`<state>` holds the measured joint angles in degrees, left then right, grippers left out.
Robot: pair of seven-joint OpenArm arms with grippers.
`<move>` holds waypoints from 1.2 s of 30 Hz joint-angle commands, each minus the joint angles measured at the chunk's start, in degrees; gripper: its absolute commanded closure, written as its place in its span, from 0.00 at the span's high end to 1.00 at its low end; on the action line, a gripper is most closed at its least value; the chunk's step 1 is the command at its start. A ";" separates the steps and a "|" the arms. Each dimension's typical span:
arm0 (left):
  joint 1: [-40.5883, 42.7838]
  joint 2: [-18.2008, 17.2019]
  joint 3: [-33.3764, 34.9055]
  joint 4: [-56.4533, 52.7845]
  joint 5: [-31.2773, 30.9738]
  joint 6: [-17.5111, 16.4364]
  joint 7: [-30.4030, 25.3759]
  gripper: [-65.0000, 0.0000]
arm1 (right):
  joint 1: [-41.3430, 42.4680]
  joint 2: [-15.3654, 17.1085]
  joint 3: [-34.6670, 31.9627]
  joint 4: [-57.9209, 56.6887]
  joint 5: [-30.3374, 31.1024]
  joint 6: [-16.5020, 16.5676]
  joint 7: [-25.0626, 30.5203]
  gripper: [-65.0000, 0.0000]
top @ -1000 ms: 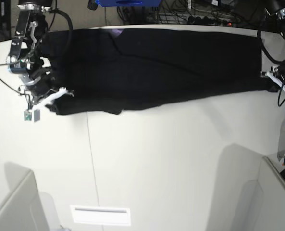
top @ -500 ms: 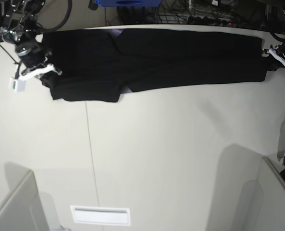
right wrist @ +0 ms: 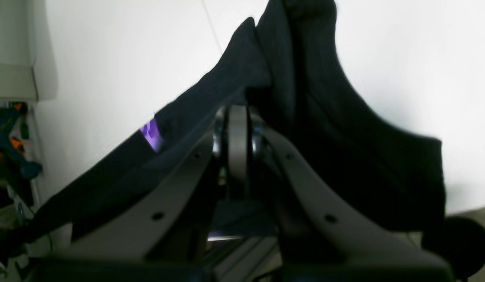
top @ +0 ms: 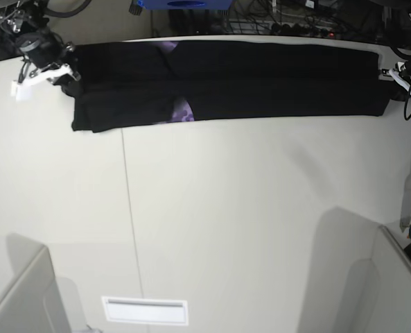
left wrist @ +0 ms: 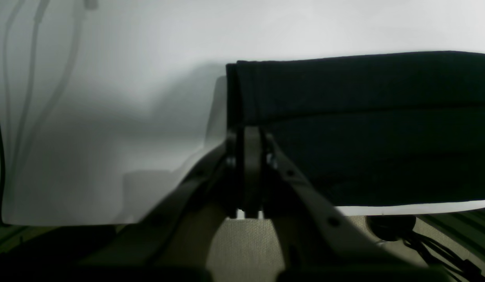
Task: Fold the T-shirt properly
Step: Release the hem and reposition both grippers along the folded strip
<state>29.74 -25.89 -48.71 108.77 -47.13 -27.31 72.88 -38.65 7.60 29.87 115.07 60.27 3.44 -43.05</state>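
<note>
A wide white desk (top: 247,222) fills nearly the whole base view, with a thin seam line (top: 132,236) running from front to back on its left part and a pale rectangular slot (top: 145,310) near the front edge. Grey panels (top: 21,298) rise at both front corners. Beyond the far edge, a tangle of dark cables (top: 274,21) and a blue object (top: 181,3) lie on the floor.

Above the far part of the desk, the T-shirt (top: 260,76) is held up between the grippers, stretched into a long black band, folded lengthwise in layers. A small patch of the purple print (top: 182,111) peeks out at its near hem, and another shows at the far edge. Nothing rests on the desk around it.

At the band's left end in the base view, the right gripper (right wrist: 236,111) is clenched on the cloth, which bunches up and drapes over its jaws; a white tag (top: 18,89) hangs beside it. At the opposite end, the left gripper (left wrist: 248,131) is closed tight on the edge of the T-shirt, where the folded layers end. Thin cables (left wrist: 15,78) blur at the side of the left wrist view.
</note>
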 commanded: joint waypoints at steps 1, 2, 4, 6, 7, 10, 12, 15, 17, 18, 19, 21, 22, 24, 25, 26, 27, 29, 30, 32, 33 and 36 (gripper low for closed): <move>0.46 -1.14 -0.39 0.90 -0.12 -0.25 -0.57 0.00 | -0.60 0.54 0.24 1.02 1.14 0.38 0.89 0.00; 1.16 -1.23 -0.30 0.90 -0.12 -0.25 -0.57 0.00 | -0.60 0.45 0.24 1.02 1.05 0.38 0.63 0.00; 2.04 -1.23 -0.13 0.90 -0.12 -0.25 -0.57 0.00 | -1.04 -0.43 0.24 0.93 0.78 0.38 0.54 0.00; 2.22 -1.23 -0.13 0.90 -0.03 -0.25 -0.57 0.00 | -1.13 -0.96 0.24 0.85 -1.50 0.38 0.54 0.00; 2.40 -1.14 -0.13 0.90 -0.03 -0.25 -0.57 0.00 | -0.95 -0.96 0.24 0.67 -3.17 0.38 0.54 0.00; 3.89 -1.14 -0.13 0.72 -0.03 -0.25 -0.57 0.00 | -0.77 -2.10 0.24 0.58 -5.37 0.38 0.54 0.00; 4.24 -1.14 -0.04 0.55 -0.03 -0.25 -0.57 0.00 | -0.69 -2.19 0.24 0.58 -5.46 0.38 0.54 0.00; 4.77 -1.14 0.31 0.46 0.32 0.01 -0.57 0.00 | -0.69 -2.10 0.24 -0.12 -5.46 0.29 0.45 0.00; 4.77 -1.14 2.60 0.46 3.05 0.01 -0.57 0.00 | -0.69 -2.10 0.24 -0.91 -5.46 0.12 0.45 0.00; 4.68 -1.06 3.48 0.46 5.24 0.01 -0.57 0.00 | -0.69 -2.19 0.24 -1.18 -5.46 -0.06 0.45 0.00; 4.68 -0.97 4.27 0.55 7.27 -0.07 -0.57 0.00 | -0.69 -2.28 0.33 -1.18 -5.46 -0.15 0.45 0.00; 4.42 -0.79 5.24 0.64 9.64 -0.16 -0.57 0.00 | -0.77 -2.28 0.51 -1.18 -5.46 -0.15 0.45 0.00; 4.33 -0.35 5.32 0.64 10.08 -0.16 -0.57 0.00 | -0.86 -2.19 0.68 -1.18 -5.46 -0.15 0.45 0.00; 4.24 -0.18 5.06 0.72 10.34 0.01 -0.57 0.00 | -0.95 -2.19 0.77 -1.09 -5.46 -0.15 0.45 0.00; 4.24 -0.26 5.06 0.81 10.52 0.01 -0.57 0.00 | -1.04 -2.28 0.77 -1.09 -5.46 -0.15 0.45 0.00; 4.24 -0.26 4.88 0.81 10.52 0.01 -0.57 0.00 | -1.04 -2.36 0.77 -1.09 -5.46 -0.15 0.45 0.04; 4.24 -0.26 4.36 0.81 10.52 0.01 -0.57 0.00 | -1.04 -2.45 0.77 -1.09 -5.46 -0.06 0.45 0.12; 4.24 -0.26 3.13 0.81 10.43 -0.16 -0.57 0.21 | -1.04 -2.54 0.86 -1.00 -5.46 0.21 0.63 0.26; 4.24 -0.26 2.69 0.81 10.26 -0.25 -0.57 0.35 | -1.04 -2.54 0.86 -0.91 -5.46 0.21 0.81 0.30; 4.15 -0.26 1.19 0.90 10.17 -0.25 -0.57 0.61 | -0.95 -2.63 0.86 -0.91 -5.46 0.21 0.98 0.30; 4.15 -0.18 0.31 0.90 10.08 -0.34 -0.57 0.72 | -0.77 -2.63 0.95 -0.74 -5.46 0.21 1.07 0.30; 3.89 0.00 -1.62 2.31 7.88 -0.34 -0.66 0.81 | -0.69 -2.63 0.51 -0.03 -5.37 0.38 3.27 0.30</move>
<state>33.52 -25.02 -49.80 110.00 -38.48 -27.44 72.86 -39.07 4.51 30.24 113.58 53.95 3.42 -40.99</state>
